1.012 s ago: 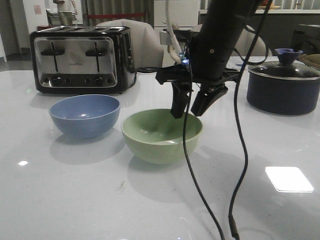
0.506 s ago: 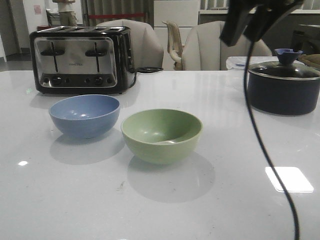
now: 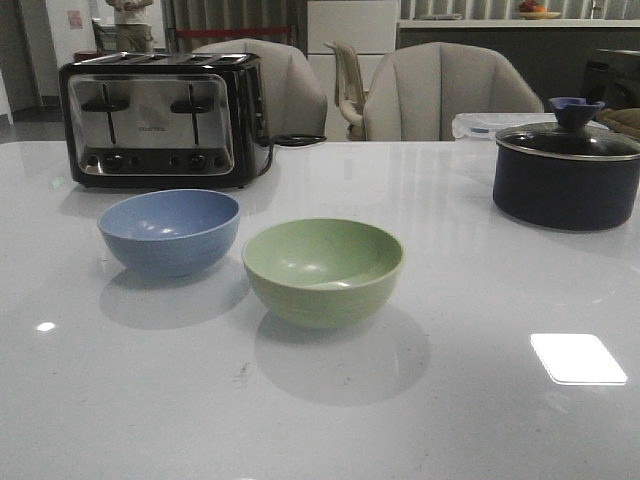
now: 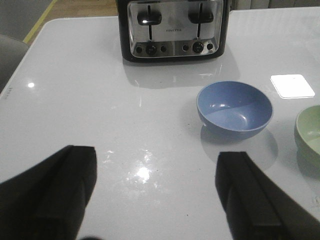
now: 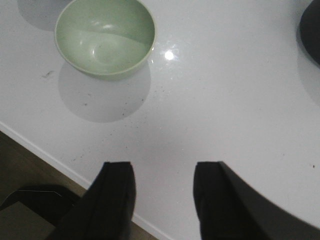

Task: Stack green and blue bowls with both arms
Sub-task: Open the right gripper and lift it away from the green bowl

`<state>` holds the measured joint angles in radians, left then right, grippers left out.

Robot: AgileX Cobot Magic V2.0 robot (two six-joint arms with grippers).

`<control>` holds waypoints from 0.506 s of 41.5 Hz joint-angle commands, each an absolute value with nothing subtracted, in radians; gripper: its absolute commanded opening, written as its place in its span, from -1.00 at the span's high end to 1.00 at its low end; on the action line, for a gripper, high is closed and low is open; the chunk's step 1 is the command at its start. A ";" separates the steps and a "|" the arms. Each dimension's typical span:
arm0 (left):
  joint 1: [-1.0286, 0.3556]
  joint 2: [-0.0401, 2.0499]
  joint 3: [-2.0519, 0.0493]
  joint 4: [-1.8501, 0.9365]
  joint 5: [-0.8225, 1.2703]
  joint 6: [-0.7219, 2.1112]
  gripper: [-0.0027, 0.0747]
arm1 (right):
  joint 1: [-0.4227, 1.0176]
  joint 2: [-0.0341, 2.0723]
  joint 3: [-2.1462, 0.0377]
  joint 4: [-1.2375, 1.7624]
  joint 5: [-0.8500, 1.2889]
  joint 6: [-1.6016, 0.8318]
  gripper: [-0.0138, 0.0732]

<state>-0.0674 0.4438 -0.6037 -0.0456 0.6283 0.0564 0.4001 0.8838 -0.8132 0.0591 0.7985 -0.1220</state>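
Note:
The pale green bowl (image 3: pixel 323 270) sits upright on the white table, right of the grey-blue bowl (image 3: pixel 170 230); the two stand side by side, a small gap between them. Neither arm shows in the front view. In the left wrist view my left gripper (image 4: pixel 156 160) is open and empty above bare table, with the blue bowl (image 4: pixel 234 106) ahead and the green bowl's rim (image 4: pixel 309 134) at the frame edge. In the right wrist view my right gripper (image 5: pixel 162 172) is open and empty above the table's front edge, apart from the green bowl (image 5: pixel 105 36).
A black and steel toaster (image 3: pixel 160 118) stands behind the blue bowl, its cord trailing right. A dark lidded pot (image 3: pixel 567 170) stands at the back right. Chairs stand behind the table. The table's front edge (image 5: pixel 55 157) shows near my right gripper.
My right arm, which hung over the green bowl a second ago, has risen and pulled back out of the front view. The bowls have not moved.

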 commanded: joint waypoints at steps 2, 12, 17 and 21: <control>-0.068 0.458 -0.631 -0.052 0.549 0.053 -0.50 | 0.397 0.789 -0.786 0.064 0.718 -0.128 -0.26; -0.068 0.558 -0.710 -0.052 0.587 0.064 -0.50 | 0.397 0.719 -0.779 0.064 0.718 -0.128 -0.26; -0.068 0.661 -0.764 -0.052 0.611 0.106 -0.50 | 0.397 0.720 -0.779 0.064 0.719 -0.128 -0.26; -0.077 0.745 -0.793 -0.066 0.596 0.106 -0.50 | 0.397 0.720 -0.779 0.064 0.719 -0.128 -0.26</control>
<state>-0.0674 0.6810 -0.7373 -0.0478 0.6729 0.0994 0.4001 0.7233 -0.7532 0.0591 0.7915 -0.1220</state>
